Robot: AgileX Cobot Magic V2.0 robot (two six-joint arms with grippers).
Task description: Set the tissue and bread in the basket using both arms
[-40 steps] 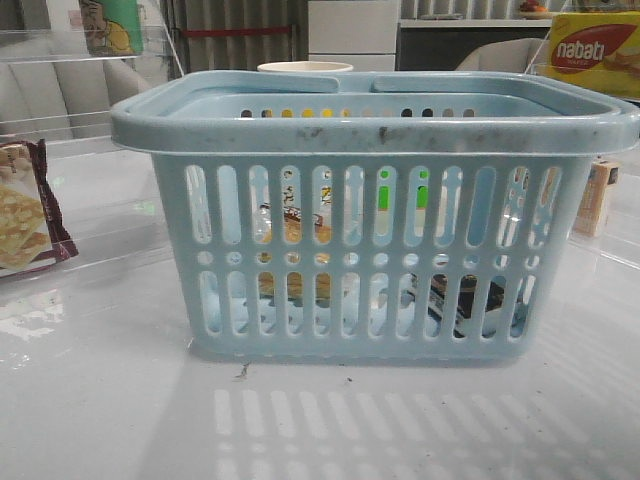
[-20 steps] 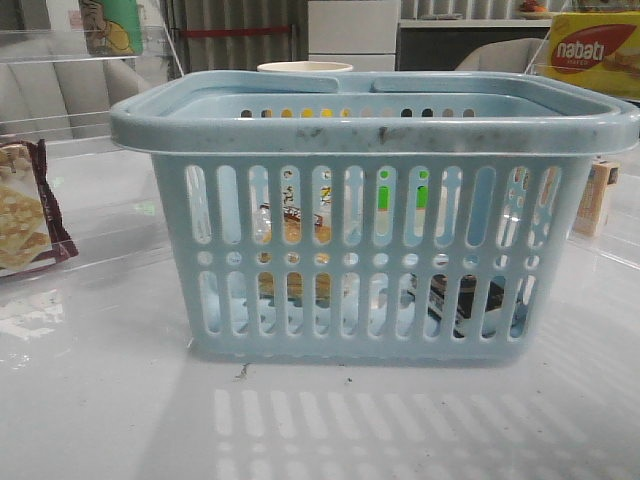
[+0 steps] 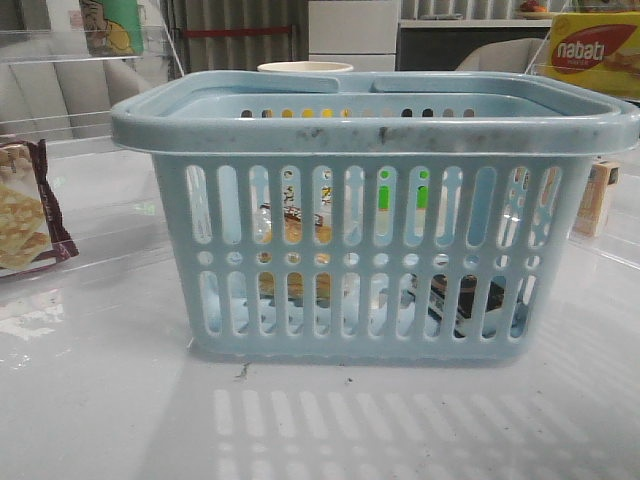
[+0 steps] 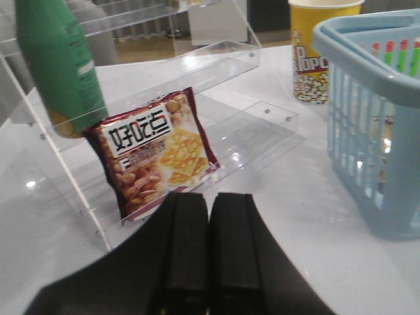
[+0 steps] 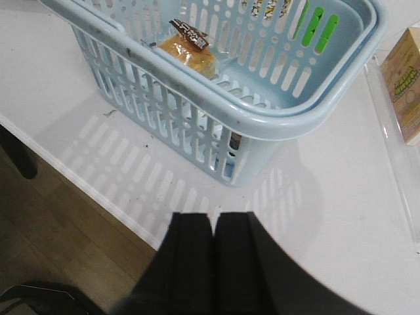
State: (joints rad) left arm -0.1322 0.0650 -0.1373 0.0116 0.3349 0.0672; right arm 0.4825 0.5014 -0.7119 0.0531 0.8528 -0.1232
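The light-blue basket (image 3: 370,125) stands mid-table; it also shows in the left wrist view (image 4: 377,98) and the right wrist view (image 5: 275,118). The bread (image 5: 187,49) lies inside the basket, seen through the slots in the front view (image 3: 290,235). The black tissue packet (image 3: 470,300) lies on the basket floor at the right, seen through the slots. My left gripper (image 4: 210,197) is shut and empty, left of the basket near the cracker bag. My right gripper (image 5: 213,216) is shut and empty, outside the basket near the table's front edge. Neither gripper shows in the front view.
A maroon-edged cracker bag (image 4: 154,154) leans in a clear acrylic stand (image 4: 216,72) beside a green bottle (image 4: 59,65). A yellow popcorn cup (image 4: 315,52) stands behind the basket. A small box (image 5: 407,85) and a Nabati box (image 3: 595,50) are on the right.
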